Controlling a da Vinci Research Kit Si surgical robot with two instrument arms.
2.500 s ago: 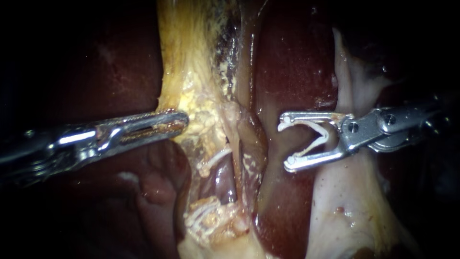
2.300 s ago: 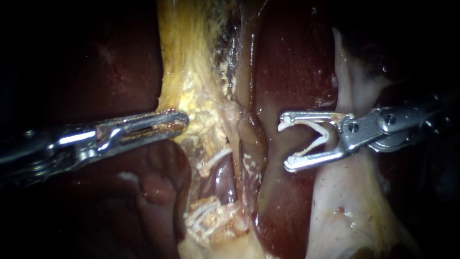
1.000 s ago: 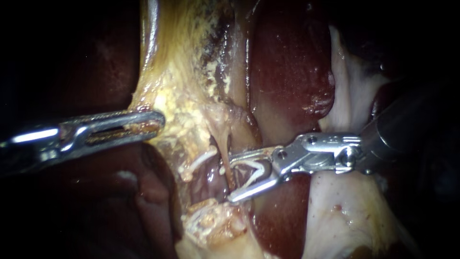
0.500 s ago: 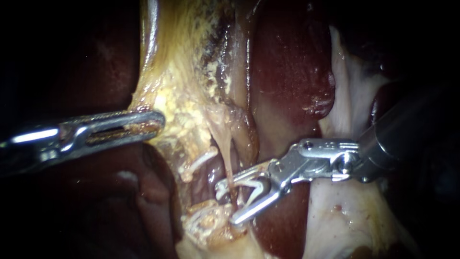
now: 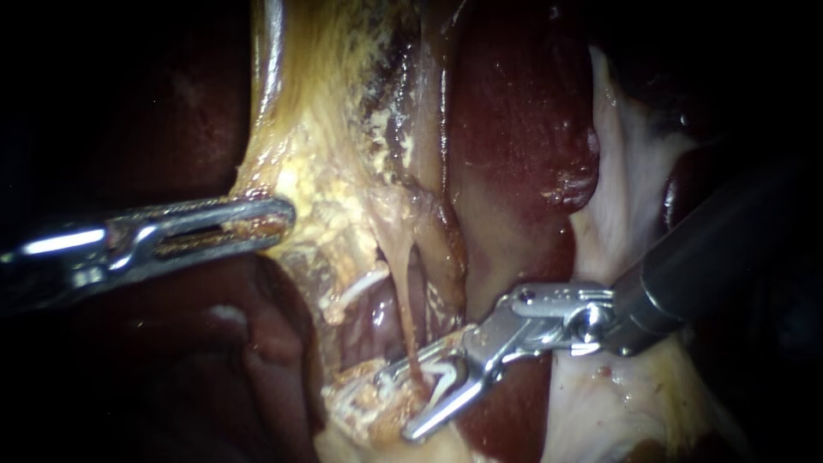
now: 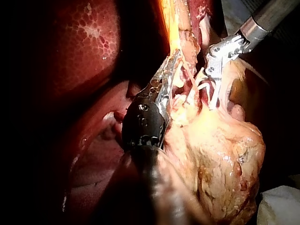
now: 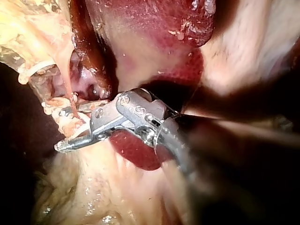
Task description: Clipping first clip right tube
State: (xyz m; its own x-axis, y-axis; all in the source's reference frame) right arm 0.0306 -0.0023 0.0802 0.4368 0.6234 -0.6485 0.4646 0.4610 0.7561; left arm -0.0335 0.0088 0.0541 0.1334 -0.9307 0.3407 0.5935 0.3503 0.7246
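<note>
My right instrument [image 5: 396, 405], pincer wide, straddles the thin tube [image 5: 408, 317] at six o'clock. It looks soft, slippery and easily torn. My left instrument [image 5: 283, 219], pincer closed, holds fatty tissue [image 5: 330, 206].

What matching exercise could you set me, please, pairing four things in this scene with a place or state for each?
Things:
1. left instrument
2. right instrument
3. thin tube
4. liver

Places or states:
A. dark red, with a fine mottled surface
B. closed on the yellowish tissue
C. open, carrying a white clip
D. a pale strand passing through the open instrument's tip

Pairs: 1-B, 2-C, 3-D, 4-A
</note>
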